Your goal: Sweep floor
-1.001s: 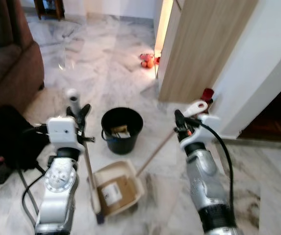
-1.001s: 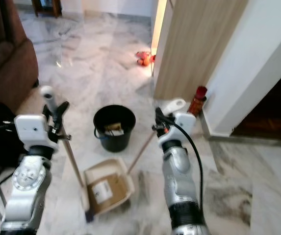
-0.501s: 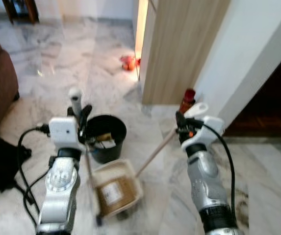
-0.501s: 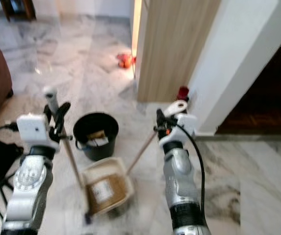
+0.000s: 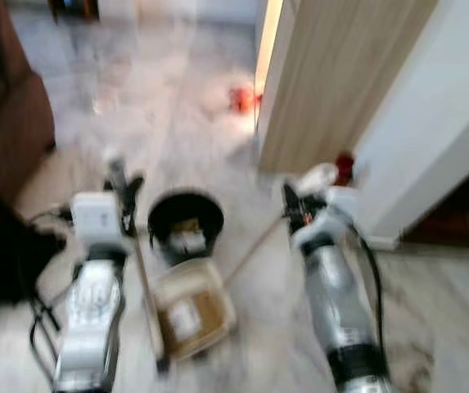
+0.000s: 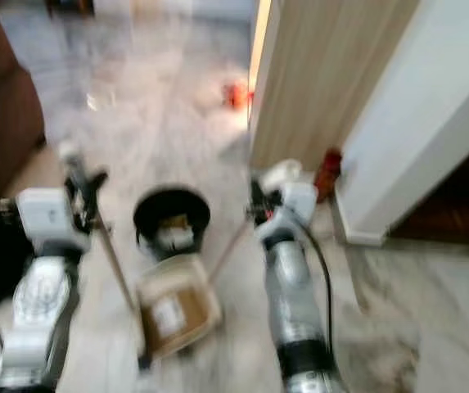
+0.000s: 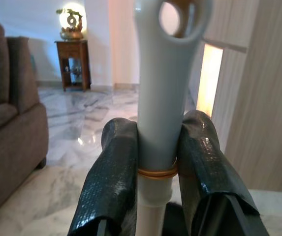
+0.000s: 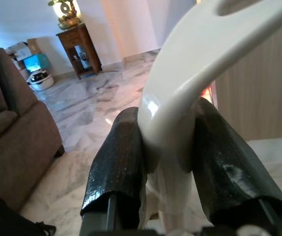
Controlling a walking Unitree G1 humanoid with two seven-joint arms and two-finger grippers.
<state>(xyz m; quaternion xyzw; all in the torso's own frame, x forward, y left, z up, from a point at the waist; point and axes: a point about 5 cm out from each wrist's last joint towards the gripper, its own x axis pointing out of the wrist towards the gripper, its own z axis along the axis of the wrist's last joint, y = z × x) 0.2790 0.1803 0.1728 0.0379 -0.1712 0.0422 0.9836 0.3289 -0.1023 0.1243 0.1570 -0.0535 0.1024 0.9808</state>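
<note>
- The left gripper [image 7: 153,162] has its jaws closed on the upright broom handle [image 7: 163,98]; the dustpan [image 5: 191,307] lies on the floor, just in front of the black bucket [image 5: 186,221].
- The right gripper [image 8: 168,152] has its jaws closed on the dustpan handle [image 8: 190,73], which slants down toward the dustpan.

White-grey marble floor [image 5: 177,115], black bucket [image 5: 186,219], beige dustpan [image 5: 189,308], brown sofa [image 5: 9,123]

Both eye views are smeared by motion blur, while both wrist views are sharp and evenly bright.

A home's living room: brown sofa [image 7: 8,123]; marble floor [image 5: 177,106]; lamp [image 7: 72,17] on side table [image 7: 74,61].
</note>
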